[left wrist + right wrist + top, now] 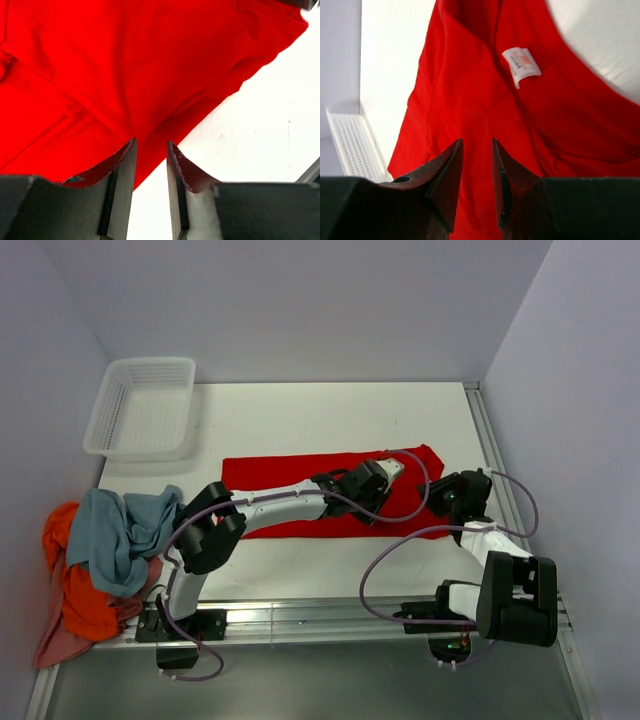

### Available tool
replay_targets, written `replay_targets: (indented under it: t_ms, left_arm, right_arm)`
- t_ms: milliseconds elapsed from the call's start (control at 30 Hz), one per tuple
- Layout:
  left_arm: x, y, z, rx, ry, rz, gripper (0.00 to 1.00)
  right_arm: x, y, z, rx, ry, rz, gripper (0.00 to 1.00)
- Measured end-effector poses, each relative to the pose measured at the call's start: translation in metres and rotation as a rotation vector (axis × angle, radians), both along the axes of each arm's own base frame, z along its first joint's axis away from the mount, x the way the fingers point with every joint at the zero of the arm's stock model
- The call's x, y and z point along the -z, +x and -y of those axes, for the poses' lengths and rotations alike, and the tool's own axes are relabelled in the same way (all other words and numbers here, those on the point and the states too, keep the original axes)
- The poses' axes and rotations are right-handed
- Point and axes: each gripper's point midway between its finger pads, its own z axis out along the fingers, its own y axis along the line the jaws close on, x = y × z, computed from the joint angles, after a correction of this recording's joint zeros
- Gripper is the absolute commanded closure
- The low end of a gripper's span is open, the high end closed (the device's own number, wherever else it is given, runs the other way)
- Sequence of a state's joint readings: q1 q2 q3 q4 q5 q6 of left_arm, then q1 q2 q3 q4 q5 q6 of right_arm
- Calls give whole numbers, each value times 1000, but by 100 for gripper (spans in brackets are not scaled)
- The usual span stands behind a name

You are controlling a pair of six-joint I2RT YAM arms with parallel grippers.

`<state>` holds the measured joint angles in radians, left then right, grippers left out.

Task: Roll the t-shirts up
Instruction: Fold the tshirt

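Note:
A bright red t-shirt (290,480) lies flat as a long folded strip across the middle of the table. Its white neck label (521,64) shows in the right wrist view. My left gripper (388,472) reaches over the strip's right part. In the left wrist view it (151,142) is slightly open and empty, above the shirt's edge (150,75) and bare table. My right gripper (447,492) is at the strip's right end. In the right wrist view it (477,141) is slightly open and empty, just above the red cloth (470,100).
A pile of t-shirts hangs over the table's left edge: blue-grey (120,530) on top, orange (75,590) and pinkish (55,645) beneath. A white mesh basket (143,408) stands at the back left and shows in the right wrist view (350,145). Walls close in on three sides.

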<state>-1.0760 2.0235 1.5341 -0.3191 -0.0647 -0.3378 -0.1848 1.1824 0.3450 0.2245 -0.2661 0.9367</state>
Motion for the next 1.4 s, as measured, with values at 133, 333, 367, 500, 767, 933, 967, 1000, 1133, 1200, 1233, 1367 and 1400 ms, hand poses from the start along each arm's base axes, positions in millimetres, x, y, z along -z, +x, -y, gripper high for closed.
replay_targets:
  t_ms: [133,333,367,500,767,933,967,1000,1133,1200,1233,1367,1400]
  left_arm:
    - [-4,12,-4,-22,-51,-25,63]
    - [-14,34,-4,-49,-117,-43,64]
    - [-14,34,-1,-47,-125,-46,64]
    - [-12,30,9,-23,-152,-61,63]
    - [10,25,13,-6,-132,-92,64]
    - [17,24,11,-8,-122,-98,64]
    - [19,24,10,-8,-119,-100,63]
    - [23,23,8,-8,-114,-103,64]
    - [39,16,-3,-13,-77,-125,63]
    - [47,13,-8,-15,-62,-134,63]
    - [49,13,-9,-15,-64,-134,63]
    - [49,14,-8,-15,-75,-129,63]
    - [49,14,-8,-15,-76,-128,63]
  right_arm:
    - [-2,-1,-11,-46,10,7,64]
    - [-10,-5,-31,-137,25,41,65]
    - [-9,-7,-33,-153,28,40,65]
    - [-2,-16,-42,-204,42,25,67]
    - [18,-38,-53,-276,57,-38,79]
    - [28,-50,-47,-246,30,-107,91]
    - [29,-51,-45,-236,19,-117,100]
    - [30,-53,-43,-225,9,-127,100]
    - [40,-61,-31,-160,-23,-194,100]
    - [44,-64,-26,-125,-33,-222,100]
    - [44,-64,-24,-111,-37,-226,100]
    - [41,-64,-17,-60,-57,-223,100]
    - [41,-64,-15,-55,-61,-223,100]
